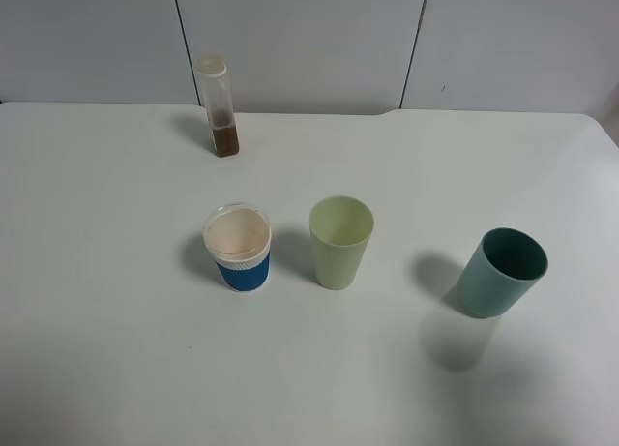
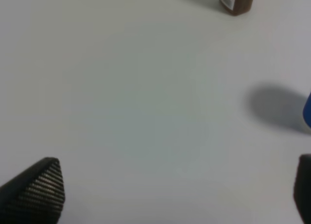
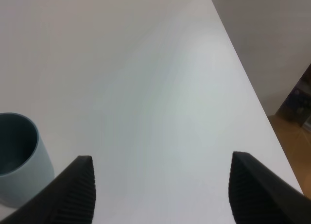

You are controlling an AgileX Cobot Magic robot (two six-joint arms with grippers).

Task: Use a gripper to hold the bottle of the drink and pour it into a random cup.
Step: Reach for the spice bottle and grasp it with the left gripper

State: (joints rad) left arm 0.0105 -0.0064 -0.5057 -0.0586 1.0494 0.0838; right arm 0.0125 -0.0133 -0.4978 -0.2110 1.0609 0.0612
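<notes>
Nearest: left gripper (image 2: 172,192) and right gripper (image 3: 163,187), both spread wide, empty, above white table (image 1: 97,369). Mid-table row: blue-sleeved cup (image 1: 238,248), yellow-green cup (image 1: 340,243), teal cup (image 1: 503,272). Far back-left: bottle (image 1: 220,107) upright w/ brown drink (image 1: 225,142) low inside. Best bet: left gripper skirts blue-sleeved cup, grips bottle mid-body, level.

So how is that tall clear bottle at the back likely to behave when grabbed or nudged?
Probably tippy: the bottle stands tall and narrow on a small base. Likely light, since the drink fills only its bottom part, keeping weight low. Its clear walls look smooth, so possibly slippery.
</notes>
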